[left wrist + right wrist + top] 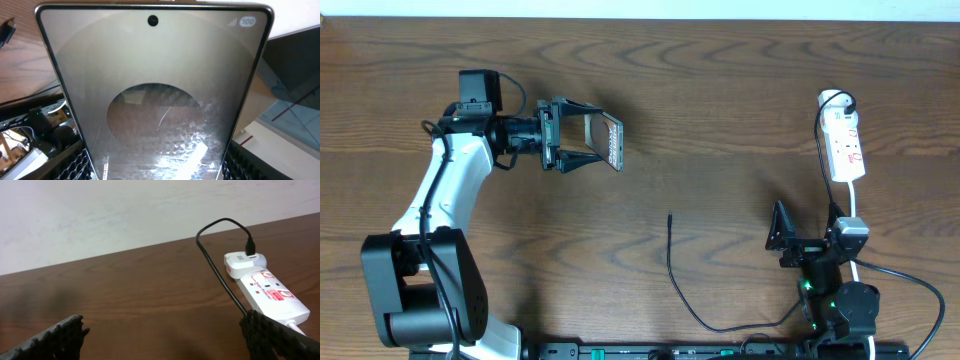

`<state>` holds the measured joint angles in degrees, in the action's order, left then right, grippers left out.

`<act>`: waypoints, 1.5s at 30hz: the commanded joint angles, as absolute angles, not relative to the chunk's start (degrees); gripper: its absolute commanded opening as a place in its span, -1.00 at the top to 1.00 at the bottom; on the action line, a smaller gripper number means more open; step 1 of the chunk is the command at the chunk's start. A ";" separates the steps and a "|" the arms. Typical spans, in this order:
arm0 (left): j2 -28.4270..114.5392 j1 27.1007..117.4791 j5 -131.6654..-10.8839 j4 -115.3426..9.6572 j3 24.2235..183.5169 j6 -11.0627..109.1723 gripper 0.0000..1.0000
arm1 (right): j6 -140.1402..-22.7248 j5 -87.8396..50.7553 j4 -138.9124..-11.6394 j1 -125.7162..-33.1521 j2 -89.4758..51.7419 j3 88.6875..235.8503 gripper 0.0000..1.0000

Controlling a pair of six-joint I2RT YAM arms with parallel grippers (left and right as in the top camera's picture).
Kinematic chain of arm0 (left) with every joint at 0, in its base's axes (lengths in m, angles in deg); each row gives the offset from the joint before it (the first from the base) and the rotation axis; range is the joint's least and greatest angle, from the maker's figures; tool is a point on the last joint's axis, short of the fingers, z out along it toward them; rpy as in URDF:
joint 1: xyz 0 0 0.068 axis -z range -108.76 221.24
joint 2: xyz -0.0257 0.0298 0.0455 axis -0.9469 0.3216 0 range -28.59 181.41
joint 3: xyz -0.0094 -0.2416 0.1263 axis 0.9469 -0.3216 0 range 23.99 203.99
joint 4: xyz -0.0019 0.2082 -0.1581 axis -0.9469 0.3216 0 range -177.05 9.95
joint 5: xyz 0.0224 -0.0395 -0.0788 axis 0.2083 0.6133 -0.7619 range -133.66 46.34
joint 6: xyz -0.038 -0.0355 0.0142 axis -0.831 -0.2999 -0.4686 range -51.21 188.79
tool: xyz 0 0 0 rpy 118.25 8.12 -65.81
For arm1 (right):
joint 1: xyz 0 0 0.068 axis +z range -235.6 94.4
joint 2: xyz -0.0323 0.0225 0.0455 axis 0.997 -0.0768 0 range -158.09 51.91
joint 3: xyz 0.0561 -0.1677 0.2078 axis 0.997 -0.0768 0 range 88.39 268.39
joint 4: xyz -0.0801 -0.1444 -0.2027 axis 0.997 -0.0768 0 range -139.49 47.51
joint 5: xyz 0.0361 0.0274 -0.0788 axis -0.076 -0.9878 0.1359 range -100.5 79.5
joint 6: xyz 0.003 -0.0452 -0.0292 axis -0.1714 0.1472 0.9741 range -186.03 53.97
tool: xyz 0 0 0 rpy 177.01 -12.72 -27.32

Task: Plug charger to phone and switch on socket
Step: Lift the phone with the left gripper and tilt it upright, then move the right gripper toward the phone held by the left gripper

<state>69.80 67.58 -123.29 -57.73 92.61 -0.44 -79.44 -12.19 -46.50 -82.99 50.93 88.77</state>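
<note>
My left gripper (588, 142) is shut on the phone (612, 143) and holds it on edge above the table at the upper left. In the left wrist view the phone's glossy face (155, 90) fills the frame between the two fingers (75, 165). The charger (672, 262), a thin black cable, lies on the table in the middle with its free tip pointing away. The white socket (847, 150) lies at the far right, with the cable plugged into a white adapter (243, 262) at its end. My right gripper (808, 232) stands open just before the socket (272, 295), with nothing between its fingers (55, 337).
The socket's white cord (857, 205) runs toward the right arm's base. The black cable (215, 265) loops past the right finger in the right wrist view. Bare brown wood (720, 110) lies between the two arms.
</note>
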 commanded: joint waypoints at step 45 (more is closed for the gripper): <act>68.62 67.30 -120.28 -58.01 94.52 -0.48 0.85 | -95.53 -59.62 -52.91 -71.86 -22.16 138.54 -0.98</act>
<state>69.80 67.58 -120.43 -57.75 92.61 -0.42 -86.24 -53.17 -59.27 -76.36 -17.41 136.60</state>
